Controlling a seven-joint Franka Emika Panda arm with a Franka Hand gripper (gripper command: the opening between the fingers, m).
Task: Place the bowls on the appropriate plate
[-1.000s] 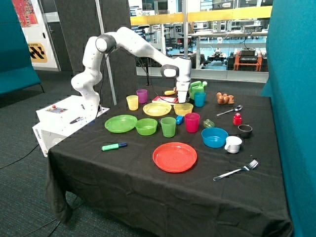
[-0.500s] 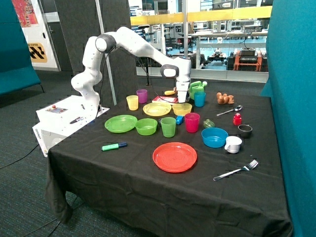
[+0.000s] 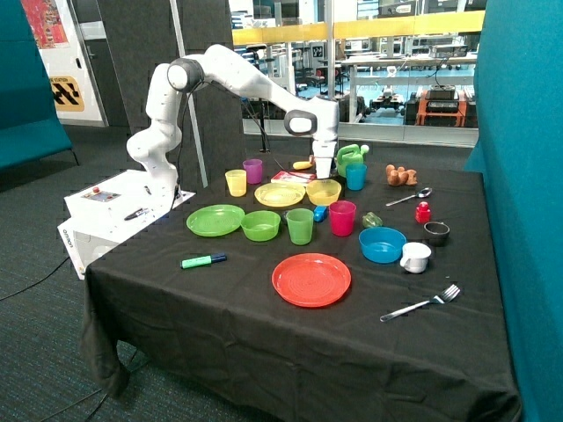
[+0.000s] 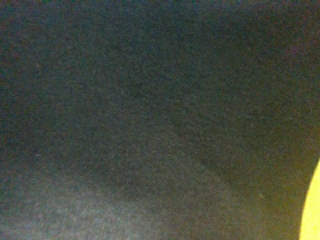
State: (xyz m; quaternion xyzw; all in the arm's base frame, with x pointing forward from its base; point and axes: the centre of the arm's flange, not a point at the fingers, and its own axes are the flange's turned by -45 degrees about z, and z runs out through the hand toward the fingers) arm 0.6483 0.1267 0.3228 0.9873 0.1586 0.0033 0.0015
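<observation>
The small round yellow plastic bowl (image 3: 324, 192) sits right under the pincer (image 3: 323, 173), which reaches down to its back rim. I cannot tell how wide the pincer is, or whether it has hold of the bowl. The flat yellow plastic plate (image 3: 278, 194) lies just beside this bowl. The small round lime green plastic bowl (image 3: 260, 225) sits on the black tabletop (image 3: 220, 299), beside the flat green plastic plate (image 3: 215, 220).

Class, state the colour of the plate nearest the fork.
Red: the plate shows best in the outside view.
</observation>
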